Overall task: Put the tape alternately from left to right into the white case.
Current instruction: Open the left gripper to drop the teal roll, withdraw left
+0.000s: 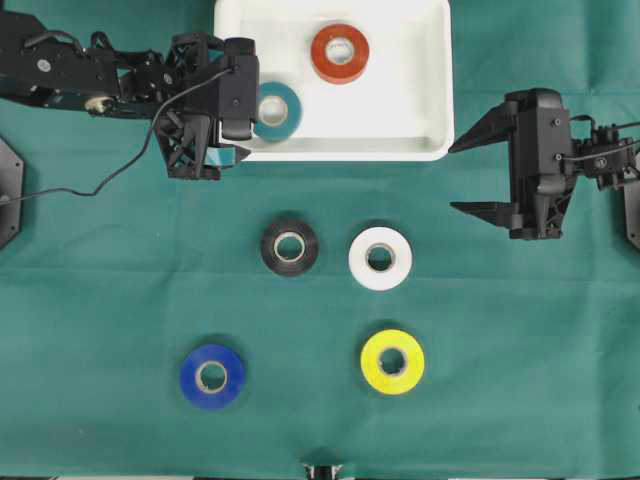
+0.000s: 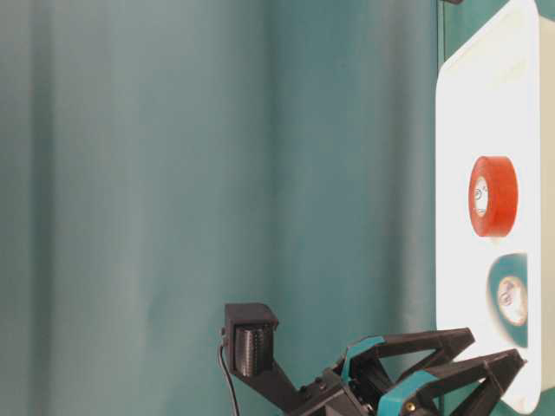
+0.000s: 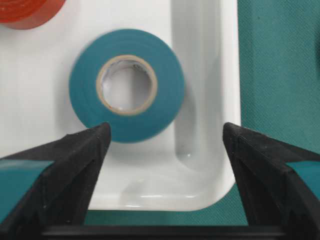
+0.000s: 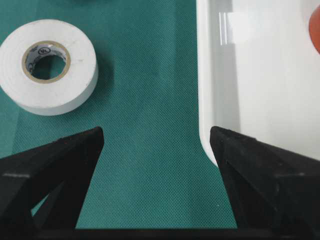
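Tape rolls counted: six, one per colour. Two lie inside the white case: red-orange roll and teal roll. Four lie on the surface outside the case, toward the near edge: black roll, white roll, blue roll, yellow roll. One case; two tools in view.

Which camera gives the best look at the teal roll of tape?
The left wrist view: the teal roll shows large and whole, lying flat in the white case, nothing covering it. The overhead view shows it partly hidden behind the left gripper. The table-level view shows it small. The right wrist view misses it.
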Controlling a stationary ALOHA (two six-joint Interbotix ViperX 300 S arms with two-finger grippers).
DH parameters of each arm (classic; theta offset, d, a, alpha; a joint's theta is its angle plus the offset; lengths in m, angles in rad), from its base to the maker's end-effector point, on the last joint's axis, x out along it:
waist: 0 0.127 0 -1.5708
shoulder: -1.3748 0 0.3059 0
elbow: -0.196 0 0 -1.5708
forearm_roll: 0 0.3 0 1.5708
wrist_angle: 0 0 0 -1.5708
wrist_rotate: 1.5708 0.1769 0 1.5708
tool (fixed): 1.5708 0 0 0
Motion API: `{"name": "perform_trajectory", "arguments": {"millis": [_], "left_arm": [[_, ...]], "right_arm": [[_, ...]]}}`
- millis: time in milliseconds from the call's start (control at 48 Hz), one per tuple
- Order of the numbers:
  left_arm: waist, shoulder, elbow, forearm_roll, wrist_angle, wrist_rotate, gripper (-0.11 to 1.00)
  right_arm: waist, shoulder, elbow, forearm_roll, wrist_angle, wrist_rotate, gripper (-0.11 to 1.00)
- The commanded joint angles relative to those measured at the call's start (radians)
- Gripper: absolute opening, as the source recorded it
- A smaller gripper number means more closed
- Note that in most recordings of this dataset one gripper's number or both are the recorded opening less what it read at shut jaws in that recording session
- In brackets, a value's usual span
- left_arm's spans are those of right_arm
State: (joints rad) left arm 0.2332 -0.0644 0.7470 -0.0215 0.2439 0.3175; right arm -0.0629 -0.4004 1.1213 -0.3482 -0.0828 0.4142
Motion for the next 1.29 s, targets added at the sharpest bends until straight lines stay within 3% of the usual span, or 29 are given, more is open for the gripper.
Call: {"name": "perform_trajectory", "arguments": {"millis": [0, 229, 479, 979, 1270], "left_arm": [[-0.002, -0.012, -0.009, -0.002, -0.008, -0.002, 0.92], [-0.026, -0.04, -0.003, -0.003, 0.002, -0.005, 0.92], [-0.11, -0.089, 0.02, -0.005, 0.002, -0.018, 0.92], [-0.276, -0.115, 0.049, -0.005, 0.002, -0.264, 0.92], [-0.337, -0.127, 0.051, -0.005, -0.017, -0.324, 0.92]], "right_arm": [[0.003, -0.006, -0.011, 0.002, -0.008, 0.002, 0.71], [0.003, -0.006, -0.011, 0.002, -0.008, 0.002, 0.71], [0.003, -0.006, -0.014, 0.002, -0.009, 0.002, 0.71], [0.003, -0.005, -0.014, 0.002, -0.008, 0.002, 0.71], [0.003, -0.006, -0.011, 0.002, -0.008, 0.002, 0.71]]}}
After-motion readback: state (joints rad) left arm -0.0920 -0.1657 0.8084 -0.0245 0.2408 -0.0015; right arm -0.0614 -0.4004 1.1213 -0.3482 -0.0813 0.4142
